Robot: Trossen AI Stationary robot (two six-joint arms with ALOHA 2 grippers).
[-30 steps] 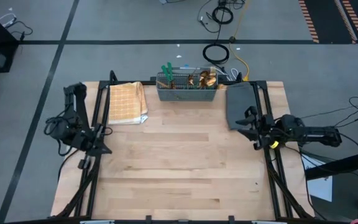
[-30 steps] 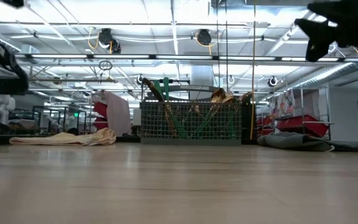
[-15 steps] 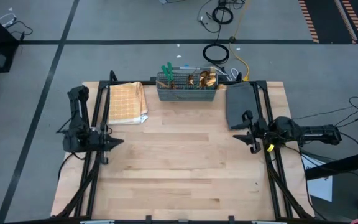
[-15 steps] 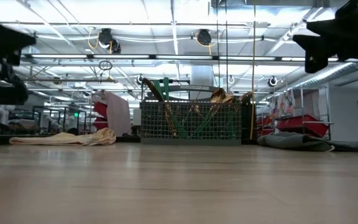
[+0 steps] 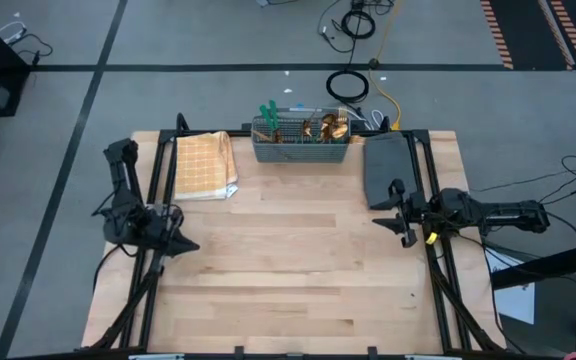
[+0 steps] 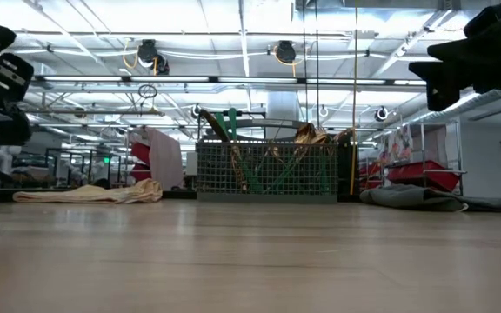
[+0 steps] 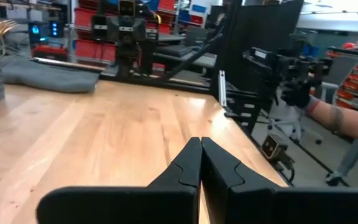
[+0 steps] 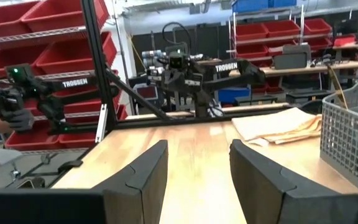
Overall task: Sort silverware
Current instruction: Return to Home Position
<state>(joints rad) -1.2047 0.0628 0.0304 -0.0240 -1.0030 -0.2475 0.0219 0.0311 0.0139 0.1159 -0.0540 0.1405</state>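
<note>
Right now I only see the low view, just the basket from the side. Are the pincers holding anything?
Observer: The left wrist view shows the left pincer shut and empty.
Operator: And the other one?
Observer: The right pincer is open, with nothing in it.
Operator: Any silverware lying on the table?
Observer: From above, none lies loose on the table; the silverware stands in the basket at the far edge.

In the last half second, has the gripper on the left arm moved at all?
Yes, slightly. In the high view the left gripper has drifted a little farther from the tan checked cloth, which has stayed put.
</note>
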